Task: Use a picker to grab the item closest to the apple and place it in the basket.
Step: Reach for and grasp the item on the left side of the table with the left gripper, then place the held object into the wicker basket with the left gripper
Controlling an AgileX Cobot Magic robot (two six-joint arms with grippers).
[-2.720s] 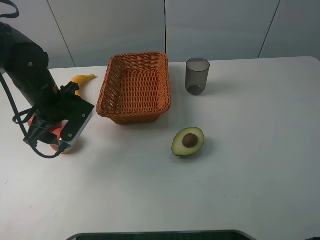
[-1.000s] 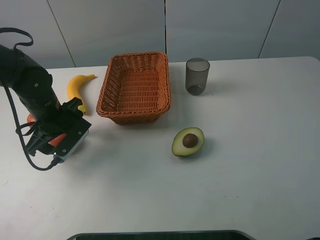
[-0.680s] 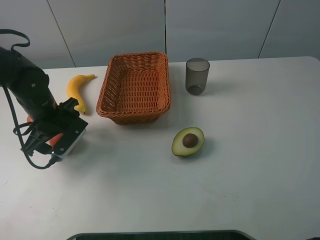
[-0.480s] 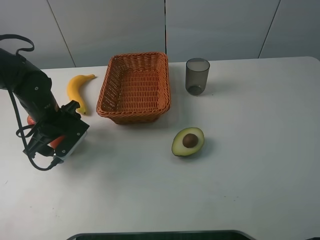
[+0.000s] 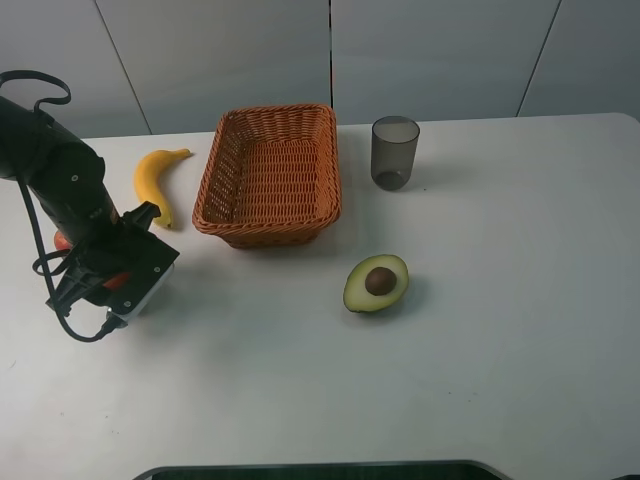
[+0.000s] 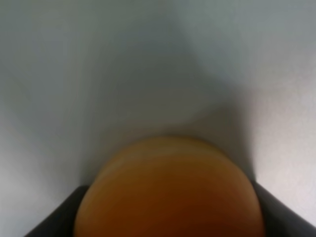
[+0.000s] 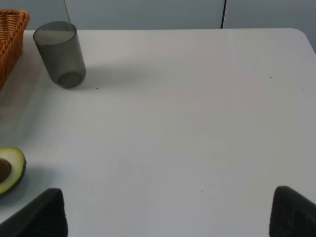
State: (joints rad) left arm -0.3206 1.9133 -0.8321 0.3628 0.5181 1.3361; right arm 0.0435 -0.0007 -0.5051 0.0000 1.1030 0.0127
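- The white table [image 5: 480,330] is carrying everything in play, with the wicker basket [image 5: 270,232] sitting toward its far side, open-topped and holding nothing.
- The left arm [image 5: 60,175] is leaning low over the table's left end. It is covering most of the apple [image 5: 115,281], of which only a red-orange sliver is showing from the high camera.
- The banana [image 5: 153,180] is lying flat and free between that arm and the basket, near the basket's left wall but not touching it. The orange fruit under the left arm is looking like the item nearest the apple, and so the one to fetch.
- The banana is likely handling as light, soft beneath the peel, smooth-skinned and easy to bruise. A moderate squeeze across the thick middle of its curve, straddling its width, is looking safer than a pinch at the stem or tip.
- The halved avocado [image 5: 377,283] and the grey cup [image 5: 395,152] are sitting well apart to the right of the basket, far from the apple.
- The left fingers [image 6: 49,217] are showing only as dark corners flanking a blurred round orange surface, probably an orange, that is filling the wrist camera. They are closing on it.
- The right fingers [image 7: 42,215] are standing wide apart over bare table, holding nothing, with that arm outside the high camera's frame.
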